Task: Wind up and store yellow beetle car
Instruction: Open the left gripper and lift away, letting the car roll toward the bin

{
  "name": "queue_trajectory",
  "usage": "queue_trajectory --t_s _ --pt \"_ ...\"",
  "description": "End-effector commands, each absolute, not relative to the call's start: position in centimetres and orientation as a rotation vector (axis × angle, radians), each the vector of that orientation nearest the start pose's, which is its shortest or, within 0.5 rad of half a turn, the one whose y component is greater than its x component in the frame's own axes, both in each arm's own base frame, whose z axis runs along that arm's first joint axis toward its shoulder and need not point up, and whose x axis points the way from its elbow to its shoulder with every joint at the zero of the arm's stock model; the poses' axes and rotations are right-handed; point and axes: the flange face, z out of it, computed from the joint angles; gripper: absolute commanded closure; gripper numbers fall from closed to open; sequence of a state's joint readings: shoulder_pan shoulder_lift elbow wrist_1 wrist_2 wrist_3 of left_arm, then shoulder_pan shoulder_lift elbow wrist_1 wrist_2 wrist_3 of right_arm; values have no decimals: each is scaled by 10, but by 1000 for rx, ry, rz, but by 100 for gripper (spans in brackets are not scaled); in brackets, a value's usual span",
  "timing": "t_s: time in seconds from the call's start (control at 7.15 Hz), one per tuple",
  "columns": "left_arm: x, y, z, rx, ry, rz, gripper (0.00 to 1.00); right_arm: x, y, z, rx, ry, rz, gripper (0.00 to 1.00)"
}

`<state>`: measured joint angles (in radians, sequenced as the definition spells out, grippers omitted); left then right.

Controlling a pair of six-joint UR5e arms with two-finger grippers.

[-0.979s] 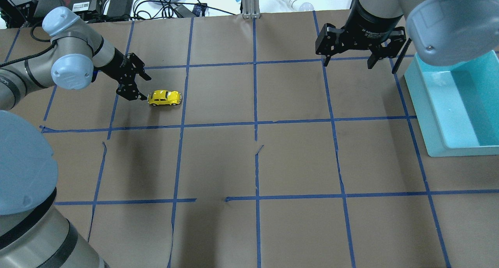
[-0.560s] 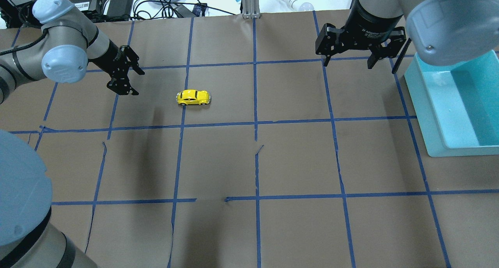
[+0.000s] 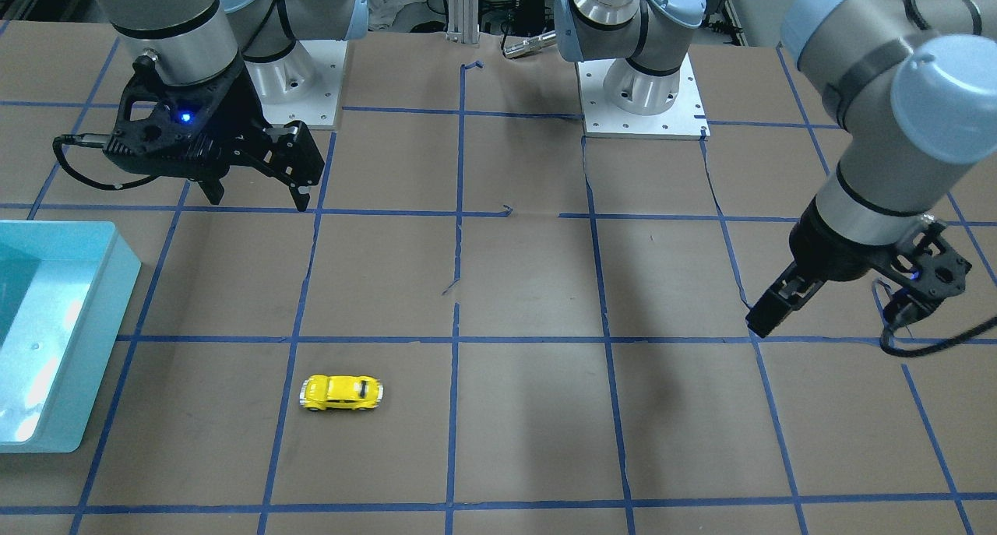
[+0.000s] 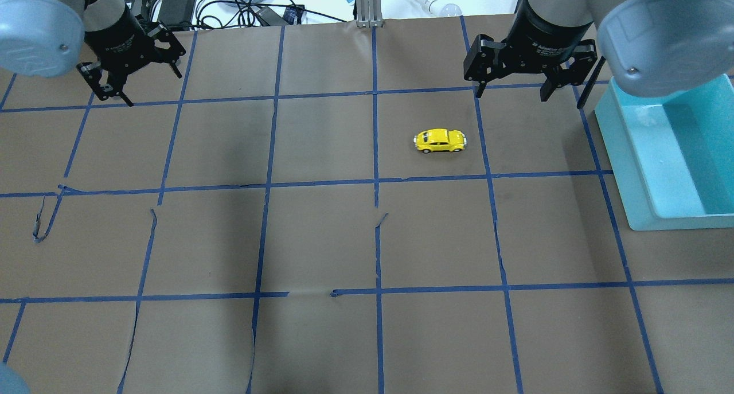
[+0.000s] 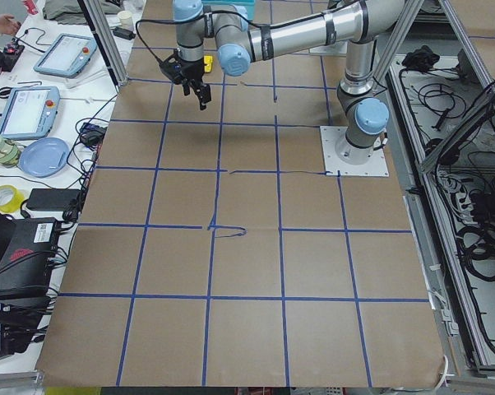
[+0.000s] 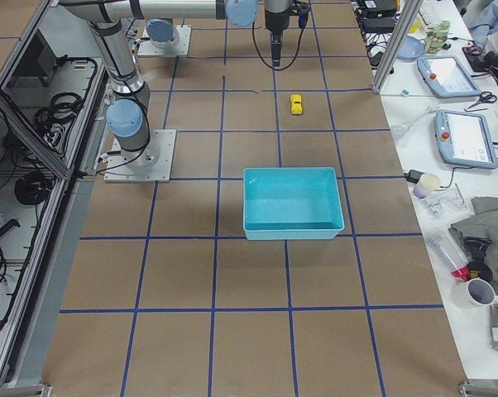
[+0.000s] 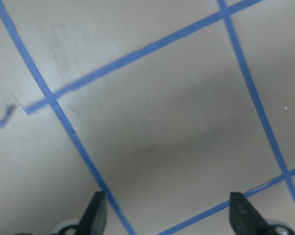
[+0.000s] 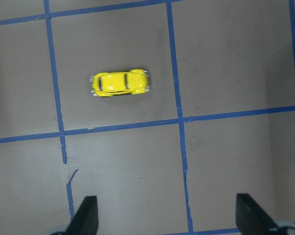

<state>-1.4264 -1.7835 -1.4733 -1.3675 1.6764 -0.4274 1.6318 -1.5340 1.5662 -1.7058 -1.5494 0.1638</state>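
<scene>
The yellow beetle car (image 4: 440, 141) stands free on the brown paper, right of the table's middle and side-on. It also shows in the front view (image 3: 342, 392), the right side view (image 6: 296, 103) and the right wrist view (image 8: 120, 83). My right gripper (image 4: 513, 93) is open and empty. It hovers just beyond the car and a little to its right. The right wrist view shows its fingertips (image 8: 84, 215) wide apart, with the car ahead of them. My left gripper (image 4: 155, 90) is open and empty at the far left corner, well away from the car. The left wrist view shows only paper between its fingertips (image 7: 243, 215).
A teal bin (image 4: 642, 170) stands at the table's right edge, to the right of the car; it also shows in the front view (image 3: 86, 340). An aluminium post (image 4: 367, 4), cables and devices lie beyond the far edge. The paper has blue tape lines and small tears.
The car has rolled from beside my left gripper across the table to the right, ending near my right gripper. My left arm has drawn back to the far left. The right arm has not moved.
</scene>
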Motion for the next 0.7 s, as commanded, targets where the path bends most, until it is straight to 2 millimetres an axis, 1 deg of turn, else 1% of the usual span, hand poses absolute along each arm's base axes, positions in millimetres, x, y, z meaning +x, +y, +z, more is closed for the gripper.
queue_trajectory --t_s 0.0,0.14,0.28,0.42,0.56 --pt "-54 -570 477 -485 2987 -66 0 166 -508 486 158 3100 -155 0" --pt "-58 -564 483 -378 3008 -73 0 166 -508 486 155 3100 -155 0" --pt "-74 -557 481 -331 3015 -59 0 166 -508 486 155 3098 -154 0" --pt "-102 -546 484 -254 3022 -52 0 166 -508 486 155 3100 -155 0" --pt "-118 -540 482 -203 3019 -29 0 166 -508 486 155 3098 -154 0"
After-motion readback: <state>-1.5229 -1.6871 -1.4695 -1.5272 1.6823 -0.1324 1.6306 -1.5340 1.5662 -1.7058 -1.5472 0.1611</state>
